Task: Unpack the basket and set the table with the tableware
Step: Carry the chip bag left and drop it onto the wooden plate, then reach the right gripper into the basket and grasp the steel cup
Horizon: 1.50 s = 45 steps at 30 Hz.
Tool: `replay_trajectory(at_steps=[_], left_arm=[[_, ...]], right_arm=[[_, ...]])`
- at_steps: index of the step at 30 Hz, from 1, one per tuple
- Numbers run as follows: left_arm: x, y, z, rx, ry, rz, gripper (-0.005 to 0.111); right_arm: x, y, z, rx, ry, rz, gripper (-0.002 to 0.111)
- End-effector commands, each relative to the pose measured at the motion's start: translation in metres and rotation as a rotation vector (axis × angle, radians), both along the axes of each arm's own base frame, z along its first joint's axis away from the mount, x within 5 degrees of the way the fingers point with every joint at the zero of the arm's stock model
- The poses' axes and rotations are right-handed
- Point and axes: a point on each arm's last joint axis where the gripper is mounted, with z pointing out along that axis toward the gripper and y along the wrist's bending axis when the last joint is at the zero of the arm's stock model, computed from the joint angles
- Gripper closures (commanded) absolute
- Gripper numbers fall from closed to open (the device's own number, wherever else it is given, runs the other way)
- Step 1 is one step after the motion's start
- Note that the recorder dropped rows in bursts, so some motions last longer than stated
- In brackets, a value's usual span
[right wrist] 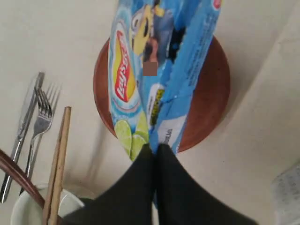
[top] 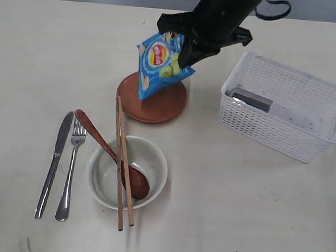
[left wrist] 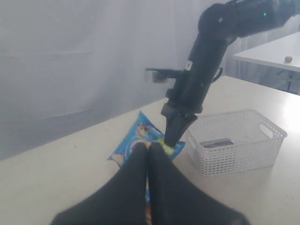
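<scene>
My right gripper [top: 186, 58] is shut on the edge of a blue snack bag [top: 157, 65], which hangs above the brown round plate [top: 157, 108]. The wrist view shows the same pinch, the right gripper [right wrist: 154, 147] on the bag [right wrist: 140, 70] over the plate [right wrist: 211, 93]. The white bowl [top: 154, 159] holds a dark wooden spoon [top: 99, 136] and two chopsticks [top: 120, 157] laid across it. A knife [top: 54, 165] and fork [top: 71, 166] lie left of the bowl. My left gripper [left wrist: 148, 146] is shut and empty, away from the bag, and out of the exterior view.
The white basket [top: 281, 133] stands at the right on the table [top: 237, 210], with a grey object [top: 250, 99] lying inside. The right arm [left wrist: 201, 75] reaches down between plate and basket. The table's far edge runs along the back.
</scene>
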Motion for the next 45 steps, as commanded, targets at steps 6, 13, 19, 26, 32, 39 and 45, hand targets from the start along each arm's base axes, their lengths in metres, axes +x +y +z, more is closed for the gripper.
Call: replay_trajectory(at_steps=[6, 13, 19, 26, 32, 39, 45], left_arm=[[0.000, 0.000, 0.000, -0.016, 0.005, 0.003, 0.107], [0.000, 0.000, 0.000, -0.016, 0.005, 0.003, 0.107], [0.000, 0.000, 0.000, -0.016, 0.005, 0.003, 0.107], [0.000, 0.000, 0.000, -0.016, 0.005, 0.003, 0.107], [0.000, 0.000, 0.000, -0.016, 0.005, 0.003, 0.107], [0.000, 0.000, 0.000, -0.018, 0.007, 0.003, 0.107], [0.000, 0.000, 0.000, -0.018, 0.007, 0.003, 0.107]], right_arm=[[0.001, 0.022, -0.041, 0.006, 0.092, 0.006, 0.108], [0.000, 0.025, -0.046, 0.009, 0.122, 0.010, 0.108], [-0.010, 0.030, -0.047, -0.011, 0.164, 0.082, 0.095], [-0.009, 0.038, -0.041, 0.085, 0.159, 0.036, 0.073], [-0.019, 0.032, -0.042, 0.025, 0.246, 0.131, 0.073], [-0.012, 0.012, -0.019, -0.205, 0.154, 0.124, 0.055], [-0.029, -0.023, 0.053, -0.295, -0.068, 0.028, 0.055]])
